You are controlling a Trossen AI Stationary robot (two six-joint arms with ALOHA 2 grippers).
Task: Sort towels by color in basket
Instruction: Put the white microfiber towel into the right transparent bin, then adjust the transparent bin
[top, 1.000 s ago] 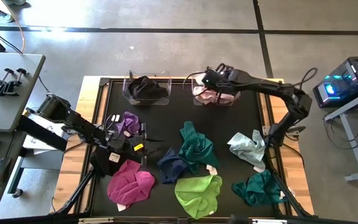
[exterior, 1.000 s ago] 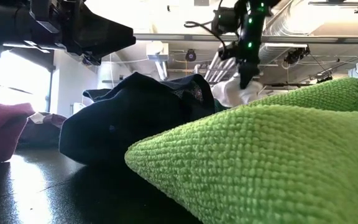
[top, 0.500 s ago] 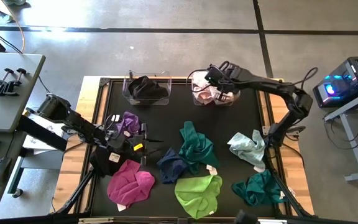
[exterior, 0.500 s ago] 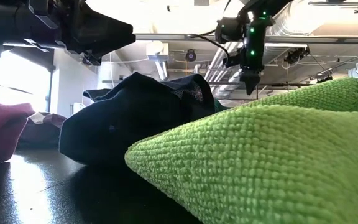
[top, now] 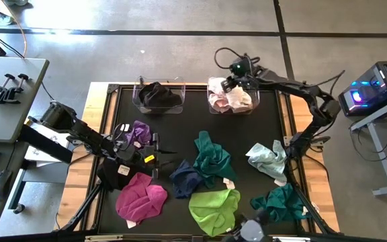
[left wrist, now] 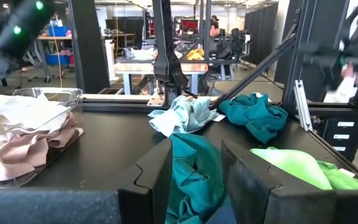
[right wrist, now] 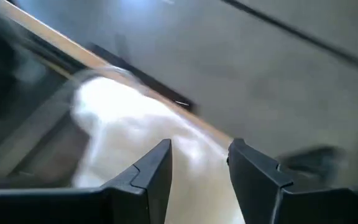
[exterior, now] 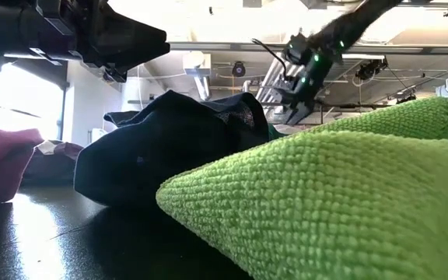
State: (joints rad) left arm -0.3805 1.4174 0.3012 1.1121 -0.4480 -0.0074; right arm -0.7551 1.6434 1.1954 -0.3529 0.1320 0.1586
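r-arm: I'm hovering the right gripper [top: 232,79] over the clear plastic bin of white and pink towels [top: 228,99], fingers apart, nothing held | l-arm: left gripper [left wrist: 194,180] parking near-left of that bin, fingers apart, empty | remaining colours lying loose nearer than the bin, unsorted

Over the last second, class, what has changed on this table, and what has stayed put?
The right gripper opened, let a white towel drop into the right clear bin, then rose and drew back toward the table's far edge. The left gripper and the loose towels on the mat have not moved.
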